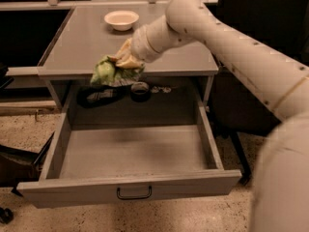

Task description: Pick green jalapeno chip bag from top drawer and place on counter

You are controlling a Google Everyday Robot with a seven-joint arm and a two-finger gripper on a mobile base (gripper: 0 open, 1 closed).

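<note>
Camera view showed the gripper clamped on the bag, held at the front edge of the counter, above the open drawer; bare counter lay between it and the bowl.

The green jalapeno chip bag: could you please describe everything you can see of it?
The green jalapeno chip bag is a small, crumpled bag of shiny light-green foil, with a darker patch and a whitish edge along its lower side. The gripper holds it in the air by its upper right part, at the front edge of the counter. The bag hangs down to the left, above the back of the open top drawer. Only the gripper seems to touch it.
</note>
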